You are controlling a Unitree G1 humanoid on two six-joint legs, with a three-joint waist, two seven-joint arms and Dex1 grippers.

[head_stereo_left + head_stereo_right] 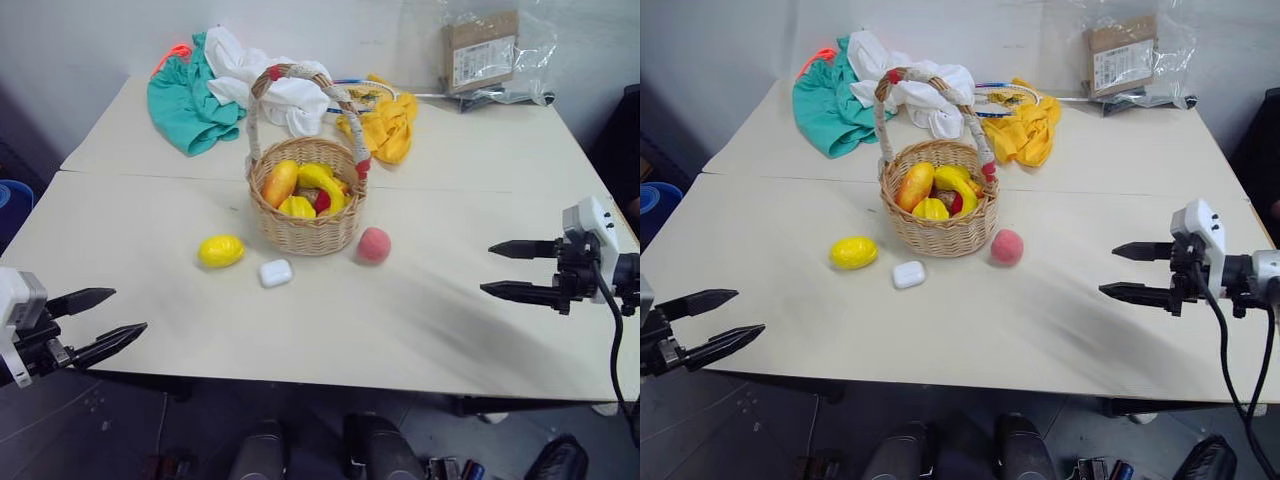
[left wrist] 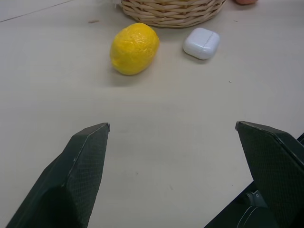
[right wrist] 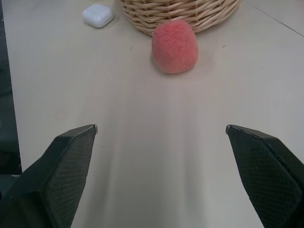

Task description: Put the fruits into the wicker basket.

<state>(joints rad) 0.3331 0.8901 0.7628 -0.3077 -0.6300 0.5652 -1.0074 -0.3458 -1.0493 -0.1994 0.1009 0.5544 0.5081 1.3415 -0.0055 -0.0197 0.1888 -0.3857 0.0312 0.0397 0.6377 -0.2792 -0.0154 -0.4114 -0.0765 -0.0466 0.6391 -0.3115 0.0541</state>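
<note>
At the lower left of the head view the left gripper (image 1: 105, 319) hangs off the near edge of the table (image 1: 330, 330), its two black fingers spread wide and holding nothing. Further right and a little up lies the yellow lemon (image 1: 221, 250) on the bare tabletop, just beside a small white case (image 1: 275, 272), which is no fruit and should stay out. In the middle stands the wicker basket (image 1: 306, 228) with its tall wrapped handle, already loaded with several fruits — an orange-yellow mango-like piece (image 1: 280, 183) and a banana (image 1: 322, 182) among them. Touching or almost touching the basket's right flank sits the fuzzy pink peach (image 1: 373, 244). Behind, at the upper part of the frame, lie heaps of teal, white and yellow cloth. At the right edge the right gripper (image 1: 503, 270) hovers above the table, likewise released and empty, pointed toward the peach. So the job looks largely done — two fruits remain outside, the lemon and the peach, one for each arm.
</note>
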